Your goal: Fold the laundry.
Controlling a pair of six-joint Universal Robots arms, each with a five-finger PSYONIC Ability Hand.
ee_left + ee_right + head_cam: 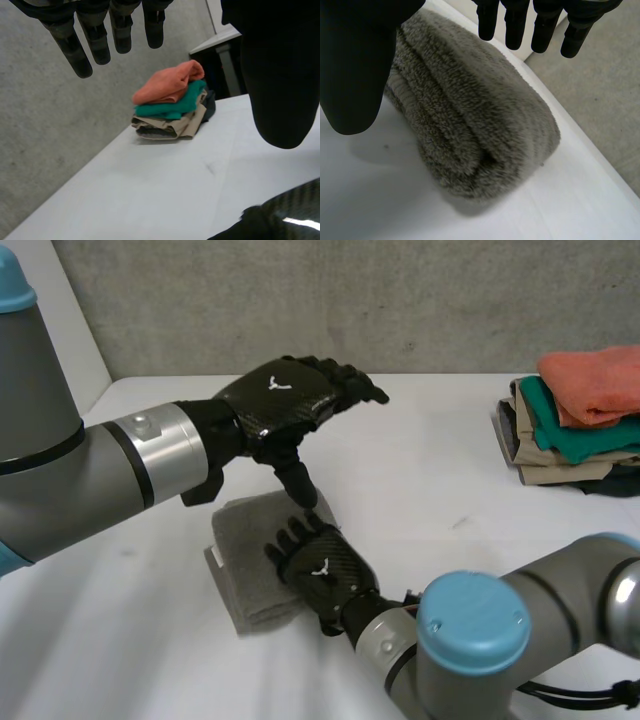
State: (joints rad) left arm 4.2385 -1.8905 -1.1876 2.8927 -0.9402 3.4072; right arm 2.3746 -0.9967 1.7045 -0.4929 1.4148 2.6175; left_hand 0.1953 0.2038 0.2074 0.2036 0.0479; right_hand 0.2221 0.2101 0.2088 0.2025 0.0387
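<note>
I see the white table (pixel 440 480) with both arms reaching in over it: left arm (pixel 70 465) from my near left, right arm (pixel 480 640) from near right. The stack of folded clothes (pixel 575 420) sits at the far right edge, orange on top, green under it, then beige and something dark at the bottom. It is well apart from both hands. The task piece, a folded grey towel (pixel 245 545), lies flat near the middle front of the table. The left hand (pixel 285 400) hovers above the towel's far edge with fingers (pixel 95 37) relaxed and nearly straight, holding nothing. Its thumb points down toward the towel, and I can't tell if it touches. The right hand (pixel 322 575) is over the towel's near right part, palm down. Its fingers (pixel 515 25) are straight and spread, with nothing gripped.
</note>
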